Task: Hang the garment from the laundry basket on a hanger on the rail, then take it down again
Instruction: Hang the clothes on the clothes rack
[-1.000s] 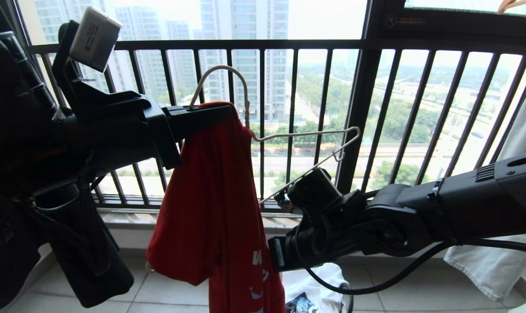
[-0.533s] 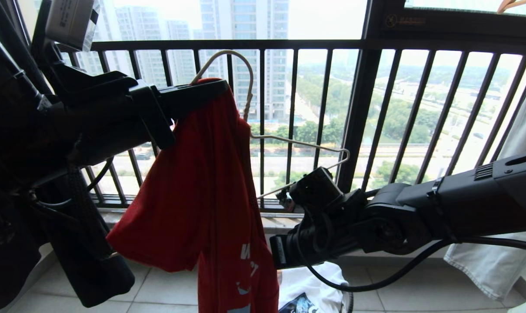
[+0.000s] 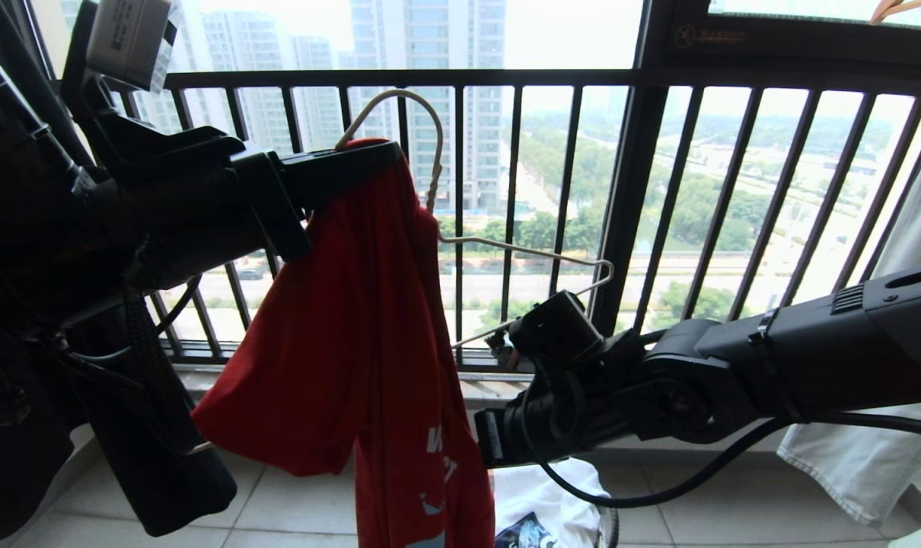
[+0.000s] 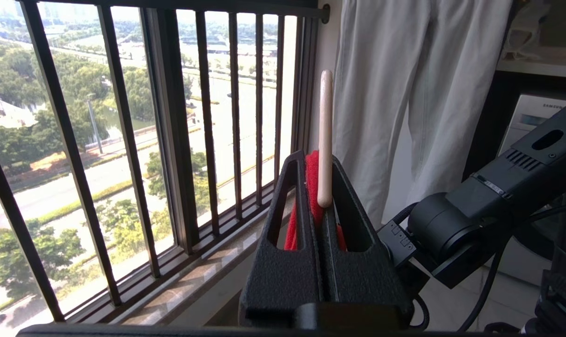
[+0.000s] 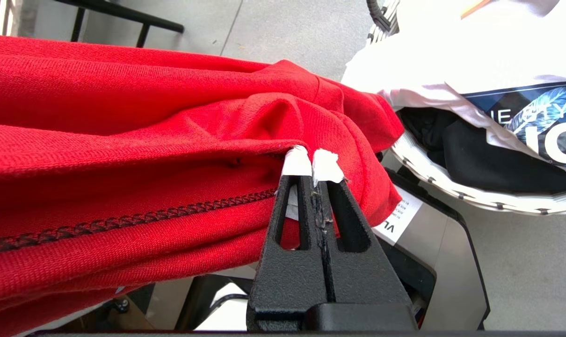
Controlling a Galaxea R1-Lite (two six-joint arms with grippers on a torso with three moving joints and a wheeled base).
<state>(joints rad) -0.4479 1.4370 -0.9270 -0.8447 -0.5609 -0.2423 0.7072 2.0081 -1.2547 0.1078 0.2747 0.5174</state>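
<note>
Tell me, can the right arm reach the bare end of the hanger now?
Probably not yet: the right gripper is shut at the red garment, below the hanger, though nothing blocks the way up.

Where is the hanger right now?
Head view, left of centre: the hanger is held up before the railing, pinched with the red shirt in the left gripper; its bare arm reaches toward the right gripper.

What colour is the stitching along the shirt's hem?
Black stitching on the red shirt, clearest in the right wrist view.
</note>
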